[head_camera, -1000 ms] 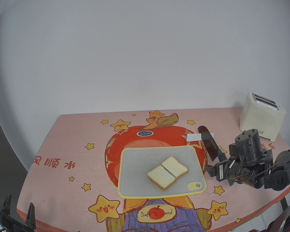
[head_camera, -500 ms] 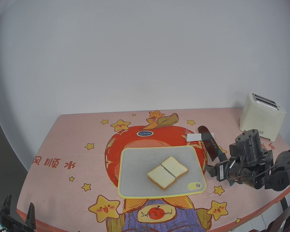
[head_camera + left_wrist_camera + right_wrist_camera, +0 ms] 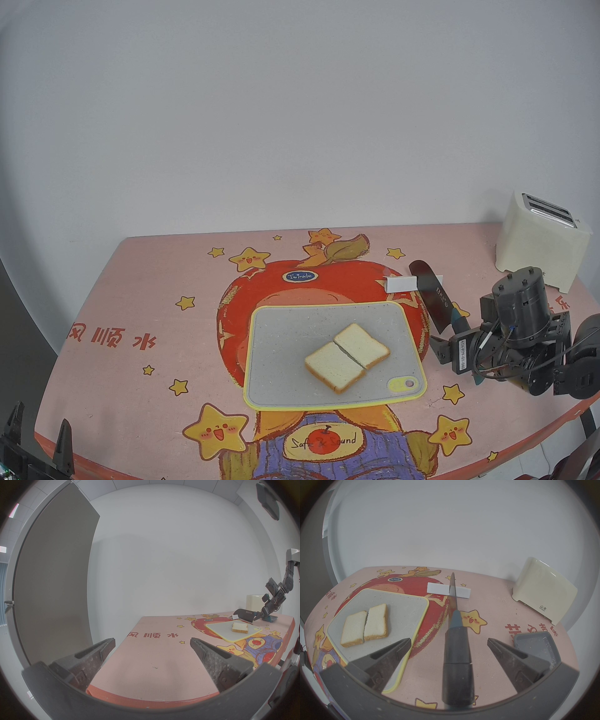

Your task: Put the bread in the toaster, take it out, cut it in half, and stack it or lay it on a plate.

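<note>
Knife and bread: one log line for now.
bread: halved, on cutting board | knife: blade across white block | right gripper: open, astride knife

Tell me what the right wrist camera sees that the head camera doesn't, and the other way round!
Right wrist view: a grey tray beside the toaster, and the right jaws standing open on either side of the knife handle, not touching it.
Head view: the tips of the left jaws at the near left corner of the table.
Both: two bread halves side by side on the cutting board, the knife with its blade resting on a white block, and the toaster.
</note>
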{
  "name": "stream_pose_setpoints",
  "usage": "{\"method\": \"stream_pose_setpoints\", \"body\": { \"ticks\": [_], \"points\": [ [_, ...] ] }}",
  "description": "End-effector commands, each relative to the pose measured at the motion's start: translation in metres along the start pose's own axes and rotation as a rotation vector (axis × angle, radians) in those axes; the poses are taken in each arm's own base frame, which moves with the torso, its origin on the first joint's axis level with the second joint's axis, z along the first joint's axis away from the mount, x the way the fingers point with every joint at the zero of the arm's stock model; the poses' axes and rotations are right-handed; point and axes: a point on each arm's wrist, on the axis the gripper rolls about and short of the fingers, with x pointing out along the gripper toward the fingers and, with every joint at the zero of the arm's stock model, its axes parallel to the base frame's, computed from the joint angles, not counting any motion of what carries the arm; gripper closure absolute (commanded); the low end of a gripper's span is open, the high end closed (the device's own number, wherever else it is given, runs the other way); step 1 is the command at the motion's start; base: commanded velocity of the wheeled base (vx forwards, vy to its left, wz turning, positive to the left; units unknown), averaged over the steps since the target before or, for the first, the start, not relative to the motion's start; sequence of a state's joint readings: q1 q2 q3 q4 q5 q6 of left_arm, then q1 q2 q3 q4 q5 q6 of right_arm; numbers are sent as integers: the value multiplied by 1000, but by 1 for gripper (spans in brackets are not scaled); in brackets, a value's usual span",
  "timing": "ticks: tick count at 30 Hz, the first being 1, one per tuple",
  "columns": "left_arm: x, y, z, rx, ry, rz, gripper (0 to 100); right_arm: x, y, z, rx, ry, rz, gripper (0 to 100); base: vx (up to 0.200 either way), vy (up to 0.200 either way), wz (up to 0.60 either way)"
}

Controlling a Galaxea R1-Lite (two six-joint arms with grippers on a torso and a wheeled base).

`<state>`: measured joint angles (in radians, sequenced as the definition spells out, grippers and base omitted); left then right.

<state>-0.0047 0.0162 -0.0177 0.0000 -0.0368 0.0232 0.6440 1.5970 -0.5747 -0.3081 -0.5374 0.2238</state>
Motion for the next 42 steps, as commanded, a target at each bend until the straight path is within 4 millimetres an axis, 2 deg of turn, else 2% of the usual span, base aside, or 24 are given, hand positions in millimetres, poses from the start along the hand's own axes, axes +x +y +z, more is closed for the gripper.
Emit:
{"method": "stream_pose_setpoints", "body": {
  "ticks": [1, 11, 21, 30, 35, 42],
  "points": [
    [1, 0, -4, -1, 17, 0, 0, -9, -1, 3, 9, -30, 16, 0, 0, 0, 0],
    [1, 0, -4, -1, 17, 0, 0, -36, 1, 8, 9, -108, 89, 0, 0, 0, 0],
    [1, 0, -5, -1, 18, 0, 0, -65, 12, -2, -40, -152, 217, 0, 0, 0, 0],
    [1, 0, -4, -1, 17, 0, 0, -71, 12, -3, -46, -167, 240, 0, 0, 0, 0],
    [1, 0, -4, -1, 17, 0, 0, -81, 18, -8, -69, -179, 297, 0, 0, 0, 0],
    [1, 0, -4, -1, 17, 0, 0, -83, 21, -10, -88, -176, 314, 0, 0, 0, 0]
  ]
}}
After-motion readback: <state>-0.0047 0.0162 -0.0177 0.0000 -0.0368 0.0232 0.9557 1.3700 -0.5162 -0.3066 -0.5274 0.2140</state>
